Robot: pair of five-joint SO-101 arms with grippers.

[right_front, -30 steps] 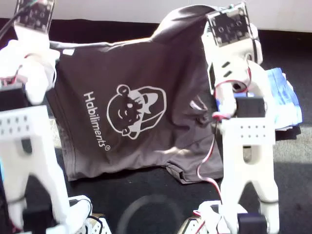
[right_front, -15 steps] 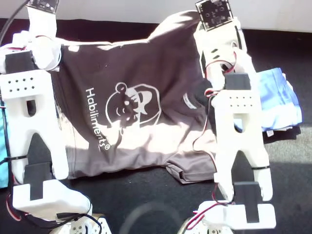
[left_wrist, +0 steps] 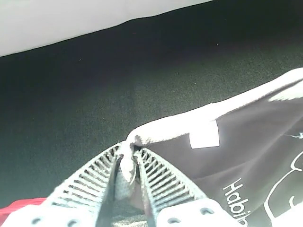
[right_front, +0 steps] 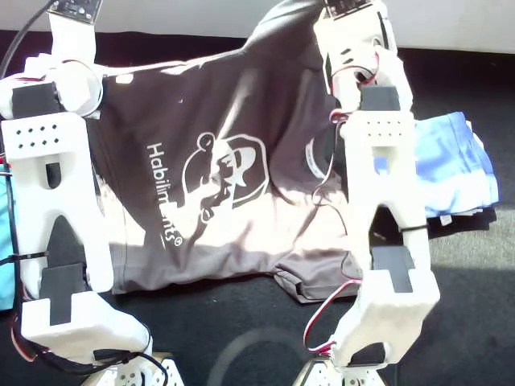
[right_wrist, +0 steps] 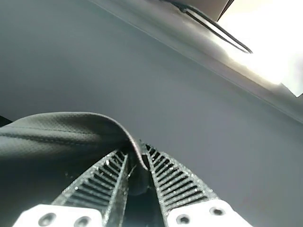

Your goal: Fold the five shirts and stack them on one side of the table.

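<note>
1. The step in hand seems to be the fold of the dark grey T-shirt with a white cartoon print point(right_front: 209, 209). It lies spread on the black table point(right_front: 483, 305), between and under the two arms.
2. The left gripper point(left_wrist: 129, 152) is pressed together on a far corner of the shirt, near the small white label point(left_wrist: 203, 139).
3. The right gripper point(right_wrist: 136, 153) pinches a curled fold of the same dark cloth, raised off the table.
4. Both white arms are stretched far out. The left arm point(right_front: 56, 185) runs along one side of the shirt, and the right arm point(right_front: 386, 185) lies over its other side.
5. I judge that the next move calls for both grippers to carry the far edge together toward the near hem, at equal pace, so the cloth does not twist.
6. A folded light blue shirt point(right_front: 451, 169) rests on a dark folded piece just beside the right arm. This is probably the stack.
</note>
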